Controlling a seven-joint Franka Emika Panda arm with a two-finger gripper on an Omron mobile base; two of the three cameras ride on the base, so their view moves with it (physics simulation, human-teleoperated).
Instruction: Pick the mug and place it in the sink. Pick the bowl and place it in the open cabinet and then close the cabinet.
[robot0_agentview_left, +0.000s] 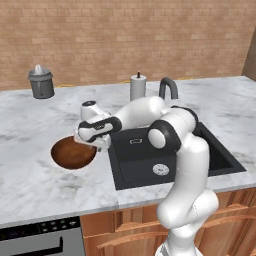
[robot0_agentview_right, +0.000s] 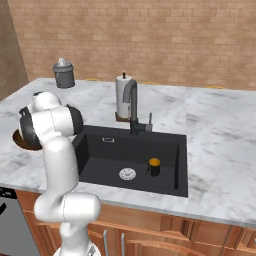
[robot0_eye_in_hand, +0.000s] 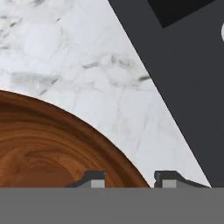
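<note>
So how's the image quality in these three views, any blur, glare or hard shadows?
Left base view: even flat light, no visible shadow around the bowl, slightly soft rendering. Right base view: equally even, no glare on the sink, mug clearly readable. Hand view: close and a bit blurry, bowl wood grain smeared, gripper fingertips cropped at the bottom edge.

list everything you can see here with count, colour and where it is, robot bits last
bowl: one, dark brown wood, on the counter left of the sink
mug: one, dark with orange top, upright inside the sink near the drain
sink: one, black, recessed in the counter
faucet: one, dark gooseneck, behind the sink
paper towel roll: one, white, on the counter behind the faucet
grey canister: one, far left of the counter by the brick wall
counter: one, white-grey marble
gripper: one, fingers astride the bowl's rim, one inside and one outside
arm: one, white with dark joints
</note>
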